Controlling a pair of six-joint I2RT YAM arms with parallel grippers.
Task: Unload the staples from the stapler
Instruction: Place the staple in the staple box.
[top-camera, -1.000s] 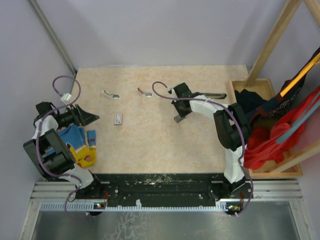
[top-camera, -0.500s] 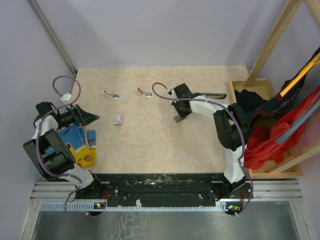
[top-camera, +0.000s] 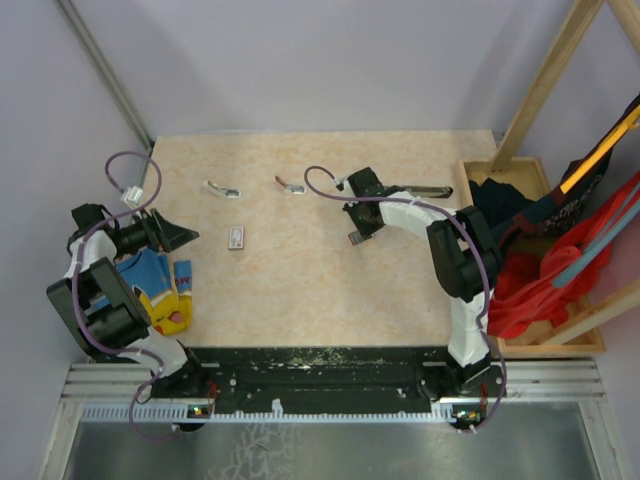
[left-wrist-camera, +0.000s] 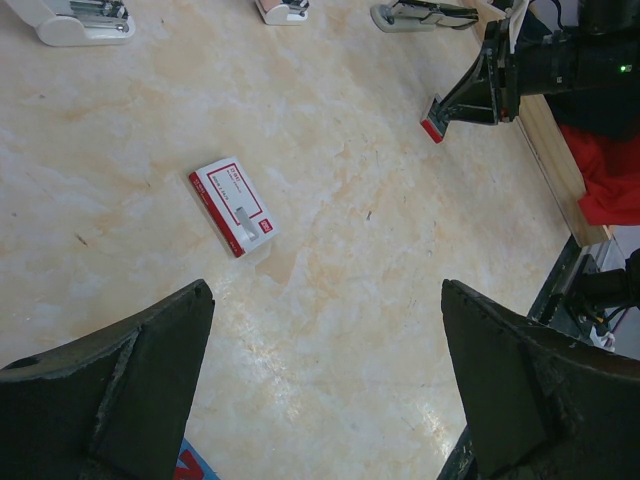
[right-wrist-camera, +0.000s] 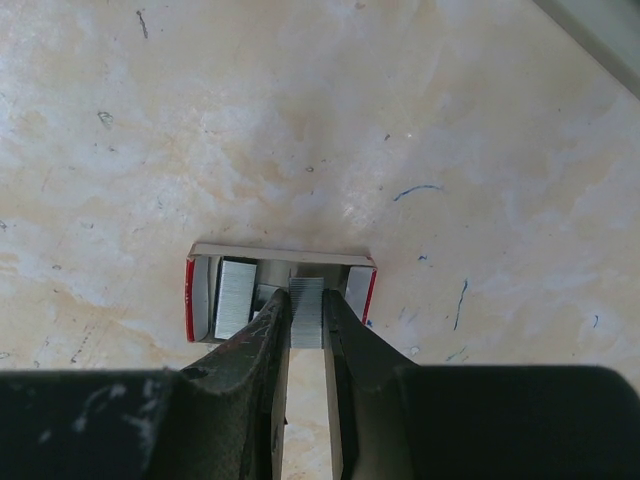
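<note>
The left arm (top-camera: 100, 295) is folded back on its own side, forearm raised, wrist pointing across toward the other arm; the left gripper (left-wrist-camera: 325, 290) hangs with its jaws spread wide; the right arm (top-camera: 455, 255) reaches forward and bends inward (seen from above), wrist tipped down; the right gripper (right-wrist-camera: 307, 300) has its fingers (right-wrist-camera: 262, 338) drawn close, pinching the staples (right-wrist-camera: 307, 318), a short grey ribbed strip.

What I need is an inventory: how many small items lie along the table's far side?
3: a silvery clip on the left, a small clip with a red tail in the middle, the stapler on the right, partly hidden by the right arm.
</note>
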